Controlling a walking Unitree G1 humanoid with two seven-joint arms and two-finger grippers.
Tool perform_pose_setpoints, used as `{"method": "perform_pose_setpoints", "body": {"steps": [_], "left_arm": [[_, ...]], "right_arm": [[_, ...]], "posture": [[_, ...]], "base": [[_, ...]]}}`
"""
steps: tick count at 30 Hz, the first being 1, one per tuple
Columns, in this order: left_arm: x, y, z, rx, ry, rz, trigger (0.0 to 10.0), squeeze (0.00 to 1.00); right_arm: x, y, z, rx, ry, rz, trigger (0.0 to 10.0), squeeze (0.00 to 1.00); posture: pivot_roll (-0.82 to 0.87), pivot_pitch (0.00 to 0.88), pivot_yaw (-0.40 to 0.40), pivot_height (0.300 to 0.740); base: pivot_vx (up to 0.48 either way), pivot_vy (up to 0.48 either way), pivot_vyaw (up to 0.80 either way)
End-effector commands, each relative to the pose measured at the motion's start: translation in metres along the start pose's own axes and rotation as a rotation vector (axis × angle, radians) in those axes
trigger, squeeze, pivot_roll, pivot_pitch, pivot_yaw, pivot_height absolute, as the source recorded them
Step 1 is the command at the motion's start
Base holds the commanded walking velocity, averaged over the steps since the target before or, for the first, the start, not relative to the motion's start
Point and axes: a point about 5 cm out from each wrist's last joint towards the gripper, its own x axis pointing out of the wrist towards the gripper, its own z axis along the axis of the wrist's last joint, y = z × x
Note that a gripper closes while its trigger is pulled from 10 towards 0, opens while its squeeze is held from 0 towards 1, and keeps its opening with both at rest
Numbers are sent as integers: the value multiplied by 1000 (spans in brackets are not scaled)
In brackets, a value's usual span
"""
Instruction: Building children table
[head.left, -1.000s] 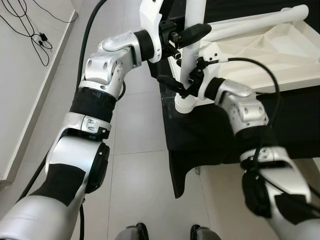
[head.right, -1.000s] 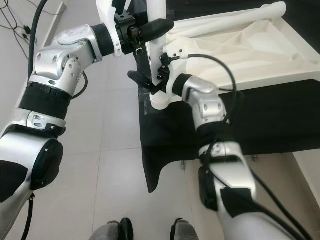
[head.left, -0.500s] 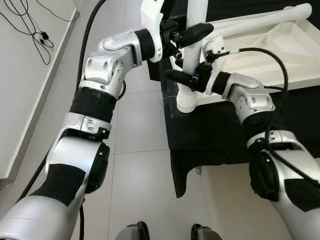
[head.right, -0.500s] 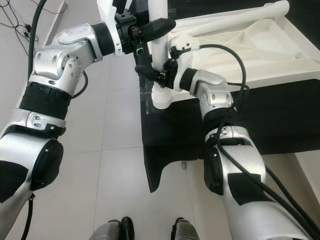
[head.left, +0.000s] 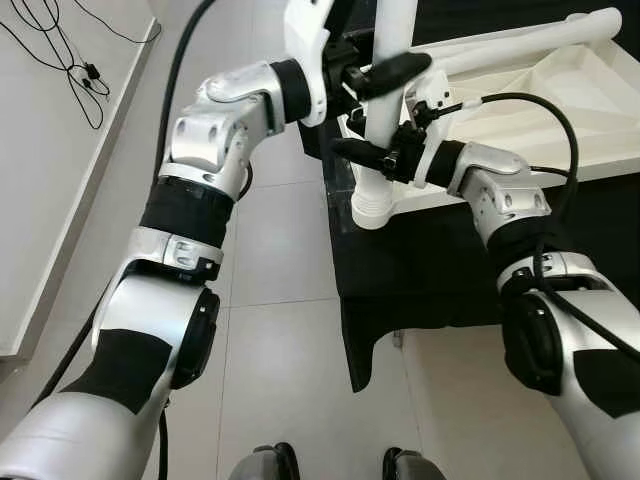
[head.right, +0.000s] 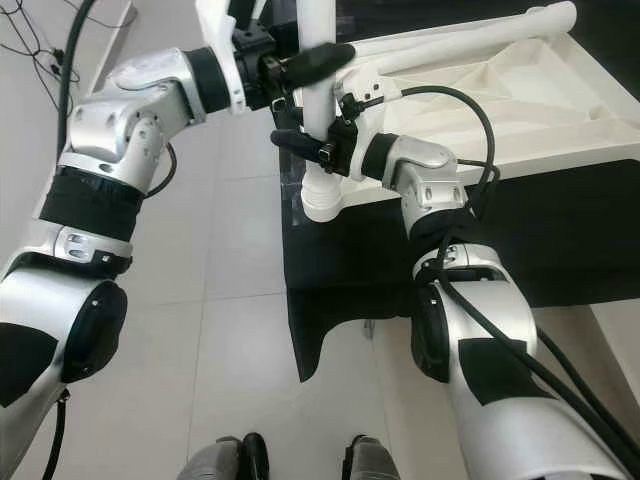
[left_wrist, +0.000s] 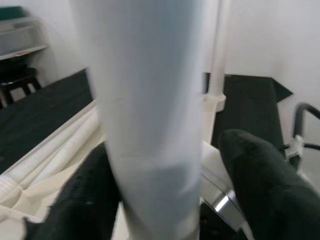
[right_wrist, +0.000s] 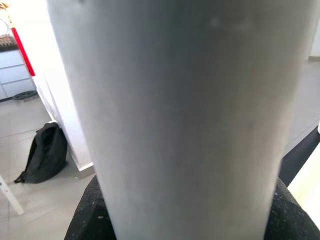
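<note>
The right gripper is clamping one white table leg, a smooth round plastic tube standing upright at the near corner of the upturned white tabletop, its ribbed, flared end pointing down toward the black cloth. The left gripper is closing its black fingers around the tube high up, while the right gripper is gripping the same tube lower down, just above the flared end. In the left wrist view the leg is sitting between two dark fingers. Another white leg is lying across the far edge of the tabletop, whose underside is showing moulded ribs. Grey floor tiles are lying beneath.
</note>
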Motion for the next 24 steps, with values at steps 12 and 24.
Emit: {"method": "perform_pose_setpoints", "body": {"steps": [12, 24], "left_arm": [[-4, 12, -11, 16, 92, 116, 10000, 0], [-4, 16, -6, 26, 89, 143, 0, 0]], "right_arm": [[34, 66, -52, 136, 56, -713, 0, 0], [47, 76, -49, 164, 64, -674, 10000, 0]], "posture": [[36, 210, 64, 740], [34, 208, 67, 740]], "base": [[0, 0, 0], [0, 0, 0]]}}
